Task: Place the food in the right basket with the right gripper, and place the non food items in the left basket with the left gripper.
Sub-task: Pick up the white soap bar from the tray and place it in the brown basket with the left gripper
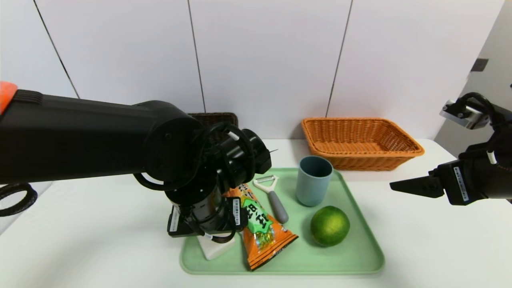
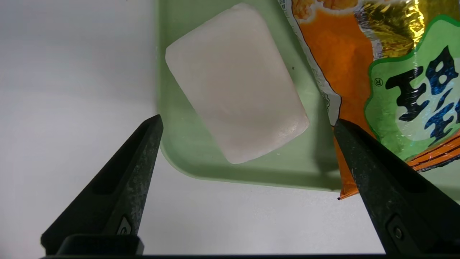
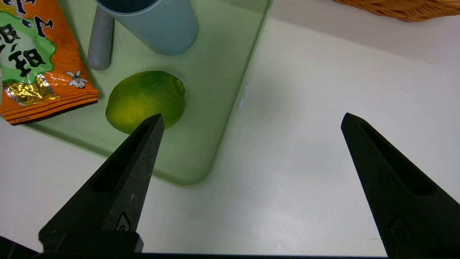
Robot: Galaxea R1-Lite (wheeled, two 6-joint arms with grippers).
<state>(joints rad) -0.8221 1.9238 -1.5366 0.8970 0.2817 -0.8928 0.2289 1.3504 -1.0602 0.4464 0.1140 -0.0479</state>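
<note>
Reaching down over the near left corner of the green tray (image 1: 360,256), the left gripper (image 2: 248,122) is seen with its 2 fingers spread wide, nothing held between them. The white soap-like block (image 2: 233,82) lies in that corner, just beside the orange snack bag (image 1: 262,228), which is laid along the tray toward its near edge. The peeler (image 1: 274,198) is placed next to the bag, the blue-grey cup (image 1: 314,180) stands upright by the far edge, and the green citrus fruit (image 1: 330,225) rests near the right edge. The right gripper (image 3: 251,120) is held above the table (image 1: 440,240) off the tray's right edge, fingers apart and empty. The light orange basket (image 1: 362,142) is set beyond the tray's far right corner; the dark brown basket (image 1: 216,119) is mostly hidden behind the left arm.
</note>
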